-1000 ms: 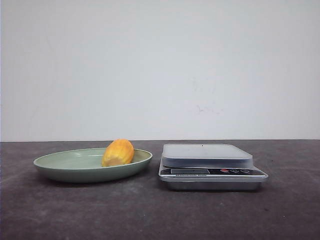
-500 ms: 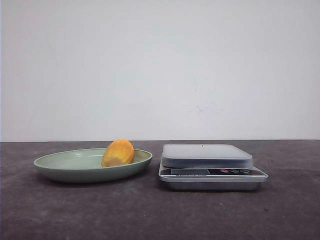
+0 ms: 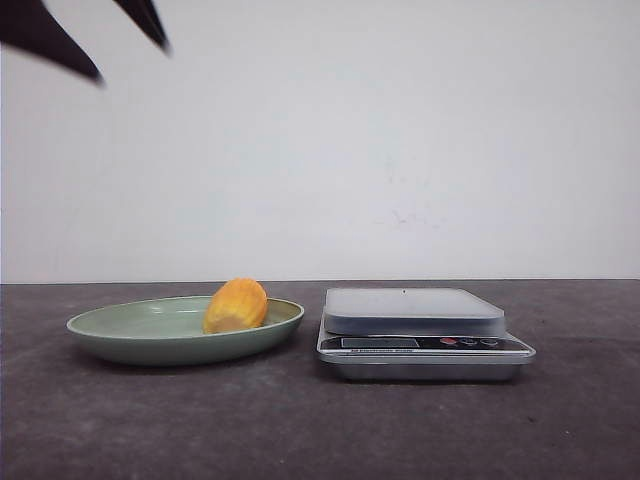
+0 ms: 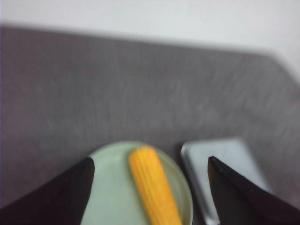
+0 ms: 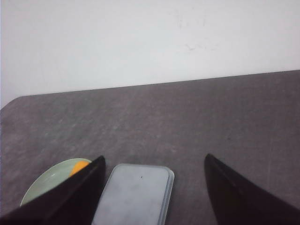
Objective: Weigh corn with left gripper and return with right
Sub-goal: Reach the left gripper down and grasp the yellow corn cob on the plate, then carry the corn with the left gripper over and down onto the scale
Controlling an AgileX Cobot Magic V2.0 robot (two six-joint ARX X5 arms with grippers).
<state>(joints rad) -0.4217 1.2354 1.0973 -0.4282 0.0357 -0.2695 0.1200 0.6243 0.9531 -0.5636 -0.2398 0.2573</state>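
The yellow-orange corn lies in the pale green plate left of the silver kitchen scale. My left gripper is open and empty, high at the top left of the front view. In the left wrist view its gripper stands wide apart, far above the corn and plate, with the scale beside them. My right gripper is open and empty, high over the scale; it does not show in the front view. The plate and the corn peek out beside one finger.
The dark grey table runs to a white wall behind. The scale's display and buttons face the front.
My left gripper has come into the front view at the top left; before, no arm showed. Corn, plate and scale have not moved.
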